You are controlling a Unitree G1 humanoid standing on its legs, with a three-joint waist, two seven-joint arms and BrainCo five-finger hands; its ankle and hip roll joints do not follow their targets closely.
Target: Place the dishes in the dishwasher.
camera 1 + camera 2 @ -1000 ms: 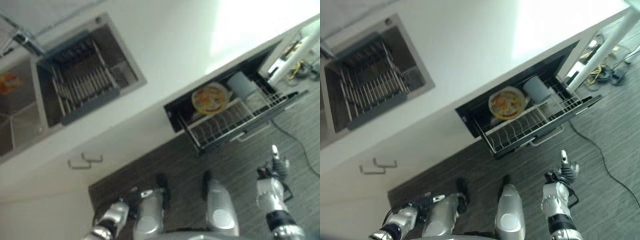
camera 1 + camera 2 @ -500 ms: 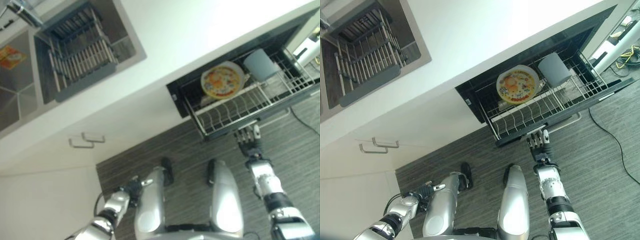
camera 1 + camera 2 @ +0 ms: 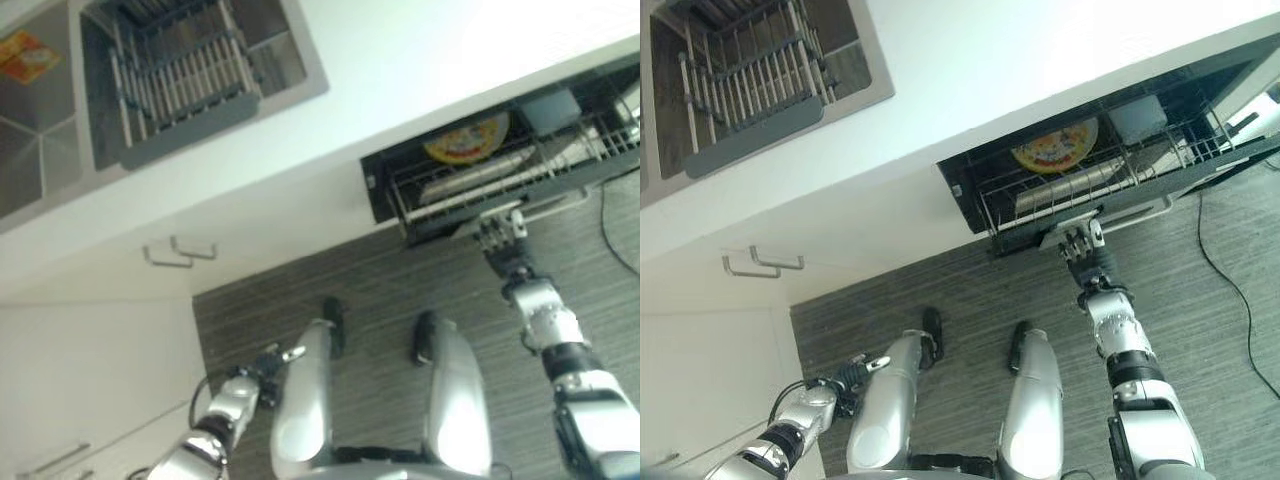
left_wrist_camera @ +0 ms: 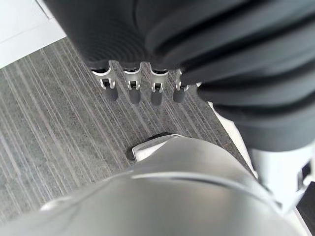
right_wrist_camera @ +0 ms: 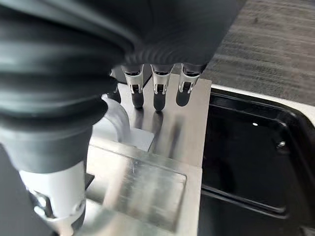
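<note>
Rack pushed further in; R hand fingers straight on front, L hand relaxed

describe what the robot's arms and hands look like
Both arms are silver-grey metal in rounded segments with dark bands at the joints. The right hand and the left hand each have a dark ribbed cover over the back and wrist. Up close, the right hand's fingers and the left hand's fingers are silver with dark rounded tips, set in a neat row.
</note>
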